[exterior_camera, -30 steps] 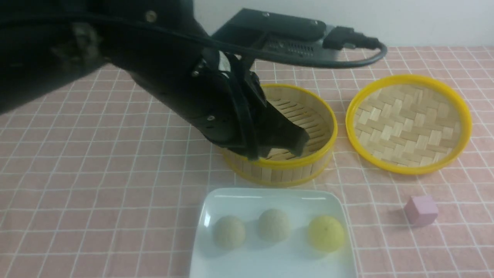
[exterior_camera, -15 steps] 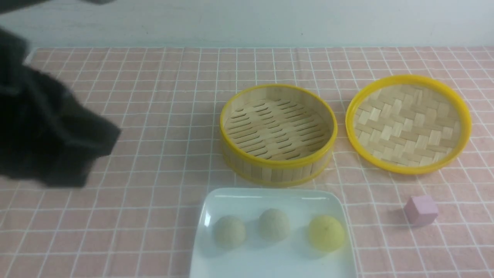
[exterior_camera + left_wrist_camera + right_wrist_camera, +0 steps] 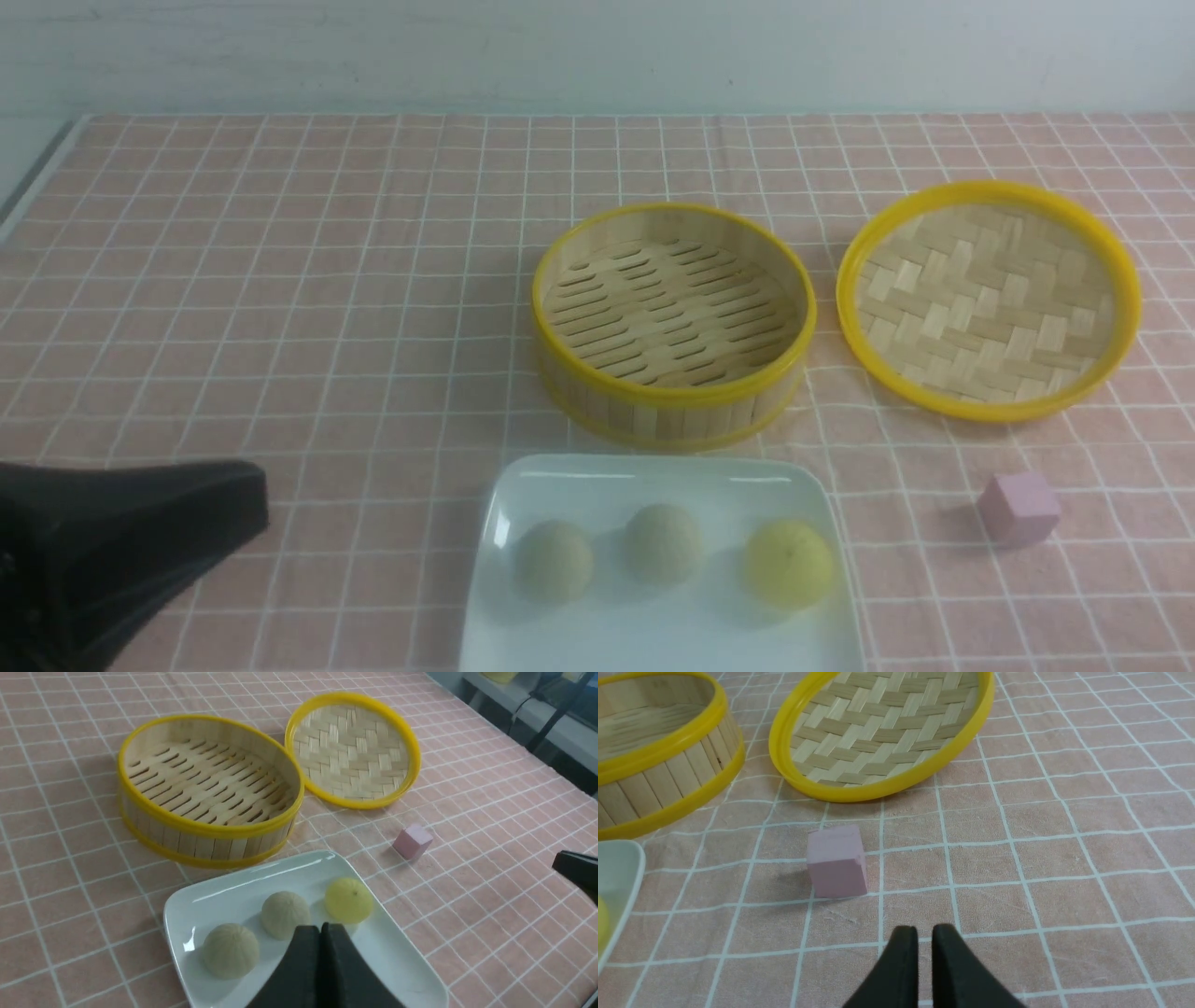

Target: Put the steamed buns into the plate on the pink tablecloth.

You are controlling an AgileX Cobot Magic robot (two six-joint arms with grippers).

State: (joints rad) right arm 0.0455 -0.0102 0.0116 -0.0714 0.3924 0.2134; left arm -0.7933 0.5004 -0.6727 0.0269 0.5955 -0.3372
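Three steamed buns lie in a row on the white square plate (image 3: 653, 467): two cream ones (image 3: 555, 560) (image 3: 663, 543) and a yellow one (image 3: 789, 563). The plate rests on the pink tablecloth (image 3: 280, 280) near the front edge. My left gripper (image 3: 250, 497) hovers high at the front left, well clear of the plate, shut and empty. In the left wrist view its tips (image 3: 321, 927) press together in front of the buns (image 3: 285, 914). My right gripper (image 3: 925, 931) hangs over bare cloth near the pink cube, its fingers a narrow gap apart with nothing between them.
An empty slatted bamboo steamer basket (image 3: 672, 322) stands just behind the plate. Its woven lid (image 3: 988, 299) lies upside down to the right. A small pink cube (image 3: 1018, 507) sits right of the plate. The table's left edge (image 3: 37, 177) shows at the far left.
My left arm has swung away from over the steamer basket, back to the front-left corner. The buns, plate, basket and lid have not moved.
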